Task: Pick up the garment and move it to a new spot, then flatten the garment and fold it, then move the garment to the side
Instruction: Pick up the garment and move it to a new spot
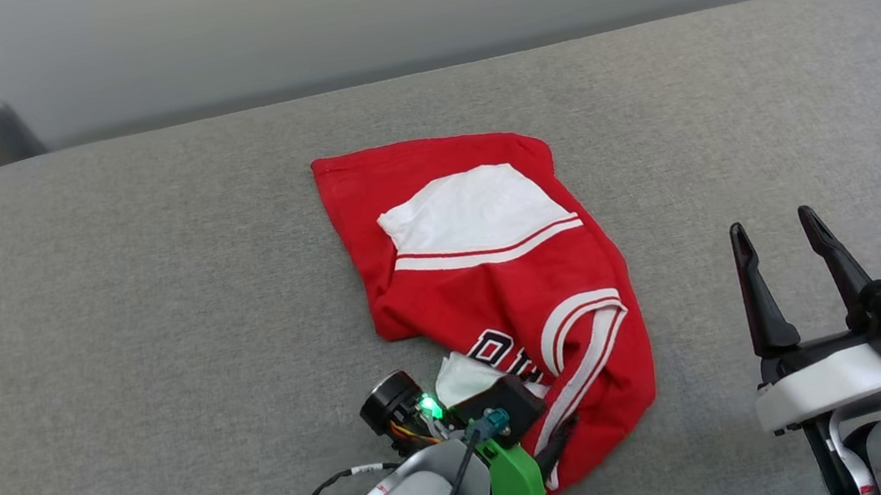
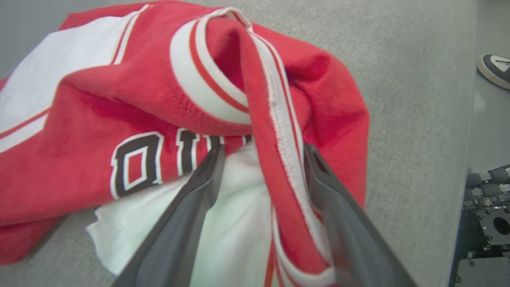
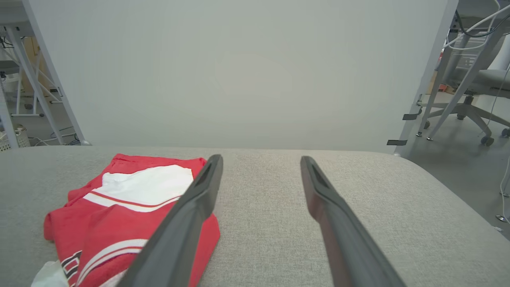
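The garment (image 1: 494,274) lies crumpled near the middle of the grey fabric-covered table (image 1: 122,320), bunched into a rough heap rather than spread flat; a white sleeve (image 1: 478,209) with a red stripe along its edge lies on top of the far half, and a curved band of red-and-white striped trim (image 2: 207,79) stands up in a fold at the near half; part of the black, white-outlined lettering (image 2: 137,165) shows just below that trim, the rest tucked under folds; a patch of white cloth (image 1: 461,379) pokes out at the near edge.

The left hand (image 2: 265,150) is down at the near edge of the garment, its fingers spread apart; in the left wrist view one finger (image 2: 191,199) lies over the white cloth and the other sits against red fabric, while a narrow red strip with a white stitched edge runs up between them, loose and not pinched.

The right hand (image 1: 771,220) hangs well off to the right of the garment, over bare table, its two dark fingers apart with nothing between them; it is clear of the cloth.

Behind the table stands a plain pale panel (image 3: 239,71); an office chair (image 3: 474,99) sits on the floor beyond the right end, and a shoe (image 2: 494,69) shows on the floor past the table edge.
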